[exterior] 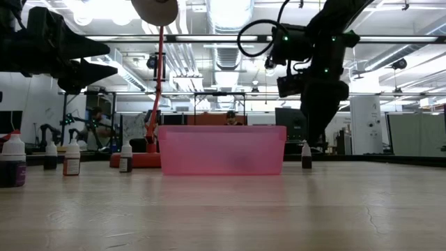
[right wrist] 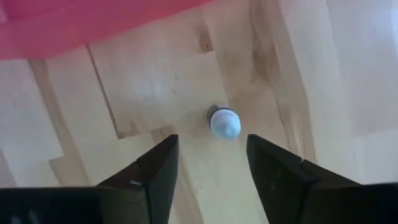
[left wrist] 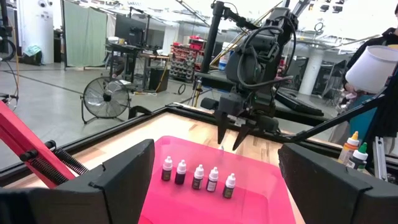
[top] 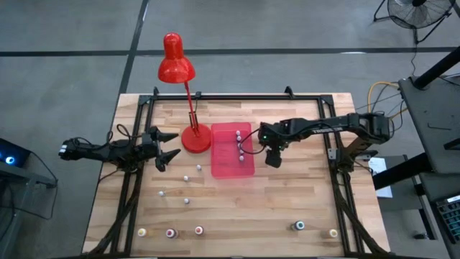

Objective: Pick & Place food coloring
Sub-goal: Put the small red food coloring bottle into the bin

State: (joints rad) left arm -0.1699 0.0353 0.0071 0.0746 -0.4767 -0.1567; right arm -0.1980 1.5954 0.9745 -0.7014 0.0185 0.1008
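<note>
The right claw (right wrist: 208,165) hangs apart over a bottle (right wrist: 224,122) just beside the tray (top: 223,169). If it comes down crooked, a finger can tip the bottle. The left claw (top: 167,146) waits wide apart

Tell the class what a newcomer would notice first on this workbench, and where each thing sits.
A bright red desk lamp stands near the wooden table's far edge, its round base beside a translucent pink-red rectangular tray holding five tiny white-capped bottles in a row. The right gripper hovers just off the tray's right side, jaws parted above a lone white-capped bottle standing on the wood.
</note>
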